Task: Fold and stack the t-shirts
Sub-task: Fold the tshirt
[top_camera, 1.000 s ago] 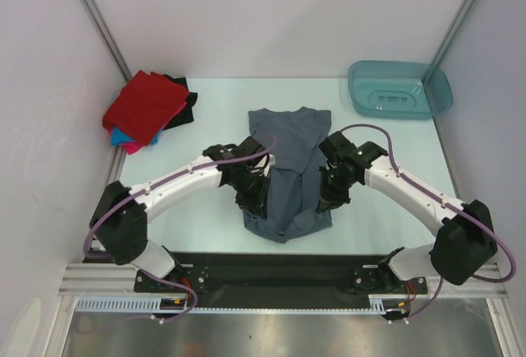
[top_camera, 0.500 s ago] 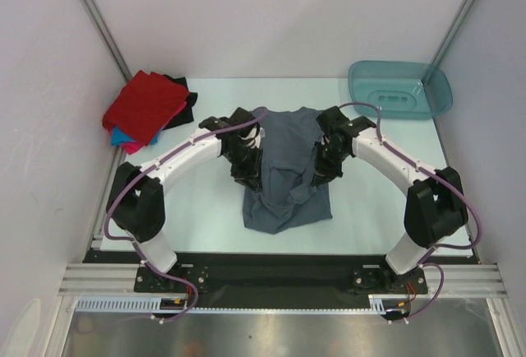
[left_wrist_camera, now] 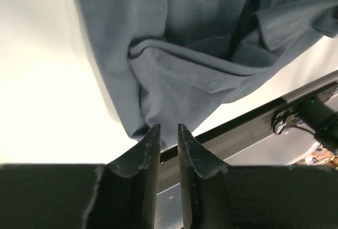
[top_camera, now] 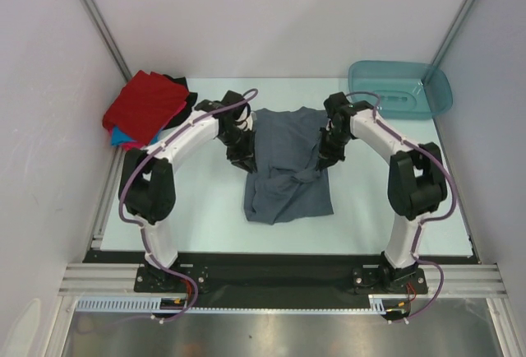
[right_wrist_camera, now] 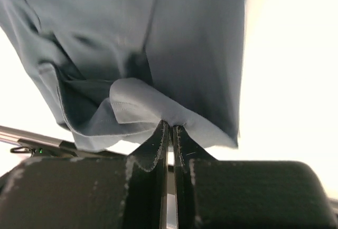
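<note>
The slate grey-blue t-shirt [top_camera: 288, 188] lies mid-table, its lower part drawn up and rumpled over the body. My left gripper [top_camera: 244, 156] is at the shirt's left edge. In the left wrist view its fingers [left_wrist_camera: 169, 127] stand slightly apart with no cloth between them, and the shirt [left_wrist_camera: 174, 55] lies just beyond the tips. My right gripper [top_camera: 324, 159] is at the shirt's right edge. In the right wrist view it [right_wrist_camera: 170, 124] is shut on a pinched fold of the shirt [right_wrist_camera: 142, 102]. A red t-shirt [top_camera: 146, 104] tops a folded stack at the back left.
Under the red shirt, black [top_camera: 186, 99], bright blue [top_camera: 122, 136] and pink [top_camera: 132, 148] cloth shows. A teal plastic tub [top_camera: 400, 88] stands at the back right. White walls close the left, right and back sides. A black rail [top_camera: 271, 275] runs along the near edge.
Both grippers have moved from the near hem toward the back of the table, dragging the shirt's lower part up over its body. The left fingers now stand apart from the cloth.
</note>
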You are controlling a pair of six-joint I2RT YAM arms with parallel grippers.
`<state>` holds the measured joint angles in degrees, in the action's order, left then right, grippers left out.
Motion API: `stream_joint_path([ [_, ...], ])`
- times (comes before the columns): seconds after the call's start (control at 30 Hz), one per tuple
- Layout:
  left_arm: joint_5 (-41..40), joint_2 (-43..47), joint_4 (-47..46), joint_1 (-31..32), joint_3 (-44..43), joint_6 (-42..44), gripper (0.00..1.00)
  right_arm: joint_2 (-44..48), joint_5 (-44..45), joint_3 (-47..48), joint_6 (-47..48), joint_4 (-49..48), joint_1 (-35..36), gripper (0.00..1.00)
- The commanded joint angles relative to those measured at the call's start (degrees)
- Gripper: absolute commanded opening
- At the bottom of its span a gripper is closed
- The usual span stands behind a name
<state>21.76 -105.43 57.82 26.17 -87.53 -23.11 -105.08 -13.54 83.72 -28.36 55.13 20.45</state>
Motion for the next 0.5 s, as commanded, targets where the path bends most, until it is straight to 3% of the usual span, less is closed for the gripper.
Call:
stream_joint_path([
  [0.0, 1.4, -2.1, -0.3, 0.1, -5.6, -1.6, 0.23, -5.7, -1.5, 6.6, 5.1, -0.3, -1.6, 0.00],
  [0.13, 1.7, -3.2, -1.1, 0.1, -8.8, -2.6, 0.26, -11.0, -0.8, 11.6, 7.2, 1.5, -3.7, 0.04],
  [0.2, 1.5, -3.5, -1.8, 0.1, -8.7, -3.3, 0.34, -12.3, -1.7, 12.9, 7.5, 1.3, -5.0, 0.27],
  [0.23, 1.5, -3.8, -2.3, 0.1, -8.4, -3.5, 0.38, -13.0, -2.0, 13.3, 7.8, 1.6, -5.2, 0.51],
  [0.3, 1.8, -4.2, -2.6, 0.1, -8.1, -4.1, 0.43, -13.6, -2.4, 14.1, 8.3, 1.7, -5.4, 0.58],
  [0.33, 1.8, -4.2, -3.3, 0.0, -7.3, -4.2, 0.45, -13.5, -1.7, 14.3, 8.5, 2.0, -5.3, 0.67],
  [0.4, 1.1, -4.6, -3.8, 0.1, -6.6, -4.1, 0.59, -12.4, -1.3, 14.3, 8.5, 2.0, -5.5, 0.75],
  [0.47, 0.9, -5.3, -3.8, 0.1, -6.2, -3.6, 0.53, -10.4, -1.4, 14.2, 8.3, 1.8, -5.5, 0.76],
])
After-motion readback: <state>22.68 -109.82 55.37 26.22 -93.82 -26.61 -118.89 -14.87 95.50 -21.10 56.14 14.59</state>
